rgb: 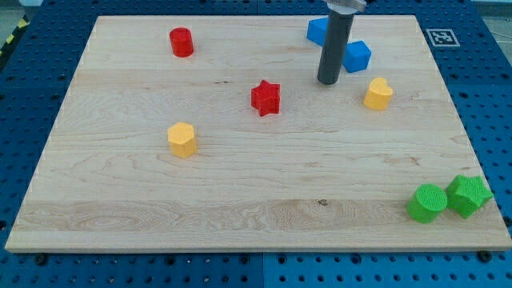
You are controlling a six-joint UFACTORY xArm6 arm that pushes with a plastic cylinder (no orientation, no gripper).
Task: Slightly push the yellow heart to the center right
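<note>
The yellow heart (378,94) lies on the wooden board (240,176) at the view's upper right. My tip (327,82) is down on the board to the left of the heart, with a clear gap between them. It stands just left of a blue cube (356,56) and below another blue block (319,31) that the rod partly hides.
A red star (266,98) lies left of my tip. A yellow hexagon-like block (182,140) sits at centre left, a red cylinder (182,42) at upper left. A green cylinder (427,202) and a green star (468,195) sit at the lower right corner.
</note>
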